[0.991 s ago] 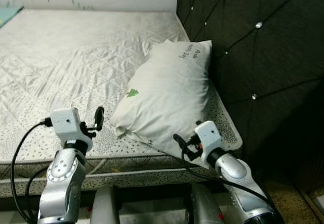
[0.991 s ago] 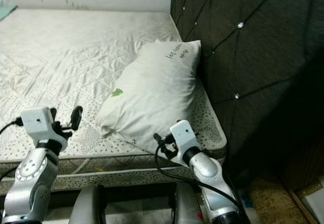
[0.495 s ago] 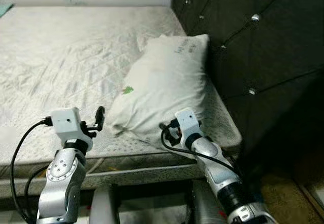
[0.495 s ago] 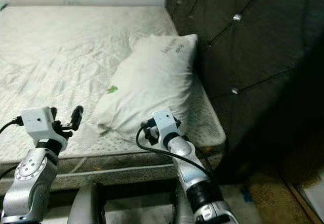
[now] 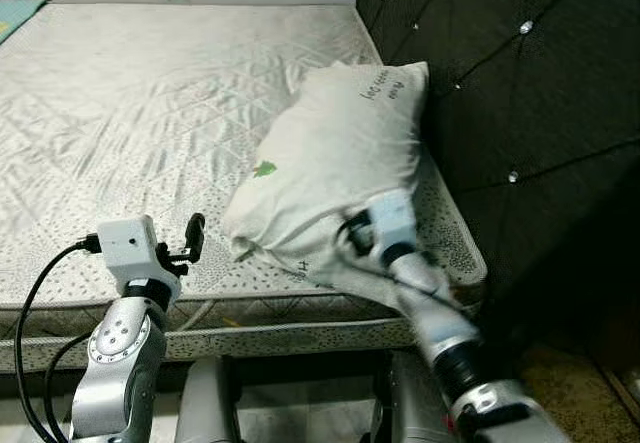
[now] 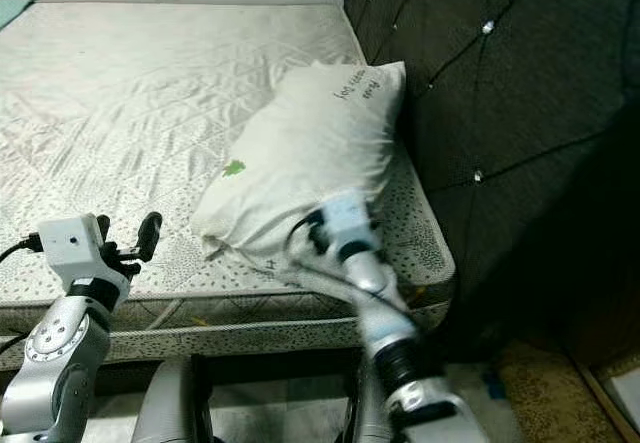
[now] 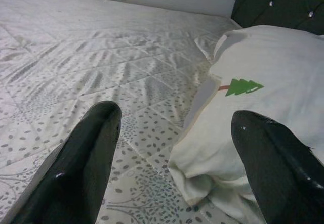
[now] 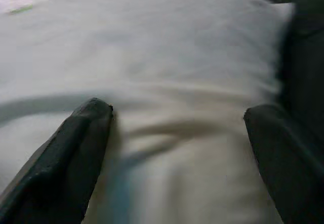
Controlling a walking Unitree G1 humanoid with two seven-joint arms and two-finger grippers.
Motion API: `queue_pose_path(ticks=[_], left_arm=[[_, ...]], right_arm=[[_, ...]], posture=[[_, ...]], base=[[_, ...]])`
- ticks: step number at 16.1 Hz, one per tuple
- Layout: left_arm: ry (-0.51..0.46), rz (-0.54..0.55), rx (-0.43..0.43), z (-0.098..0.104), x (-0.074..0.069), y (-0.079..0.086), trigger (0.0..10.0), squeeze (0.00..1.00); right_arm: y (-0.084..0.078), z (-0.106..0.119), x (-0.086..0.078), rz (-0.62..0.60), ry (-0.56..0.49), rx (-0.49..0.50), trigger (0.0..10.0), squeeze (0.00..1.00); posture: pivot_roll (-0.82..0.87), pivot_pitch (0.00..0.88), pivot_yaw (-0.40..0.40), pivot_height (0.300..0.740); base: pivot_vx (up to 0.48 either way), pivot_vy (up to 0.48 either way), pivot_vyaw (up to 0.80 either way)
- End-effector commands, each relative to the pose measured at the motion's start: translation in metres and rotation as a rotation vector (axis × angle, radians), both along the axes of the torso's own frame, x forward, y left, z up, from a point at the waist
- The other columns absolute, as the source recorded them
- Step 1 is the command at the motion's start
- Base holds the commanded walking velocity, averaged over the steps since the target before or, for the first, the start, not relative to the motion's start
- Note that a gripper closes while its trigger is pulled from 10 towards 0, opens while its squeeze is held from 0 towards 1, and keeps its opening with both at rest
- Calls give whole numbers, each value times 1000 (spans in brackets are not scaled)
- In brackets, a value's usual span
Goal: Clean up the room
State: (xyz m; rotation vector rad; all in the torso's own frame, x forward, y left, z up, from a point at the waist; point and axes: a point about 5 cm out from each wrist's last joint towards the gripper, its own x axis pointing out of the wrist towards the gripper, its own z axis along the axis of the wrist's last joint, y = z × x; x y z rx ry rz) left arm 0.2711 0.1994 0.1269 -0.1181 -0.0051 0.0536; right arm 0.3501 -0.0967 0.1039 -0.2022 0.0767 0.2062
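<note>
A white pillow [image 5: 340,158] with a small green tree print lies on the mattress [image 5: 140,103], leaning against the dark headboard. My right gripper [image 5: 352,235] is pressed into the pillow's near edge. In the right wrist view it [image 8: 177,112] is open, with pillow fabric [image 8: 172,57] bulging between the two black fingers [image 8: 76,148]. My left gripper [image 5: 192,241] hovers over the mattress's near edge, left of the pillow. It [image 7: 175,115] is open with nothing between the fingers, and the pillow's corner [image 7: 253,113] lies just ahead of it.
The tufted dark headboard [image 5: 510,83] rises at the right of the bed. A pale wall runs along the mattress's far side. A teal item [image 5: 18,15] lies at the far left corner. Brownish floor [image 5: 570,383] shows at the lower right.
My right arm has stretched forward from below the bed edge, and its gripper now presses into the pillow. The left arm has held its place. The camera has shifted slightly.
</note>
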Motion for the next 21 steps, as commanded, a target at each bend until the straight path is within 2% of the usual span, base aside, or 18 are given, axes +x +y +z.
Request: queue_pose_path(ticks=[1,3,6,7,12,13,15,17,20,21], left_arm=[[-6,-1,9,3,1,0,10000,0],[-7,-2,8,3,1,-1,10000,0],[7,-24,-1,0,0,-4,10000,0],[5,-31,-4,1,0,-6,10000,0],[6,-41,-8,1,2,-7,10000,0],[6,-42,-9,1,2,-7,10000,0],[9,-44,-12,0,1,-8,10000,0],[13,-46,-16,-1,0,-9,10000,0],[23,-45,-15,-2,1,-9,10000,0],[26,-45,-16,-2,2,-9,10000,0]], right_arm=[[0,-5,1,-14,25,-23,10000,0],[2,-11,0,-5,54,-55,10000,0],[15,-36,-8,54,191,-170,10000,0],[22,-40,-10,69,217,-135,10000,0],[45,-51,-16,157,351,-80,10000,0],[49,-53,-18,167,376,-40,0,0],[52,-56,-20,163,418,0,0,0],[44,-58,-18,93,440,18,0,0],[11,-60,-11,-137,476,93,0,0],[6,-63,-12,-179,499,111,0,0]], posture=[[12,77,-36,550],[12,77,-36,550],[17,66,-38,550],[17,66,-38,550],[29,51,-45,550],[30,50,-46,550],[31,50,-48,550],[30,52,-48,550],[24,52,-40,550],[22,52,-38,550]], base=[[0,0,0],[0,0,0],[0,0,0],[0,0,0],[0,0,0],[0,0,0],[0,0,0],[0,0,0],[0,0,0],[0,0,0]])
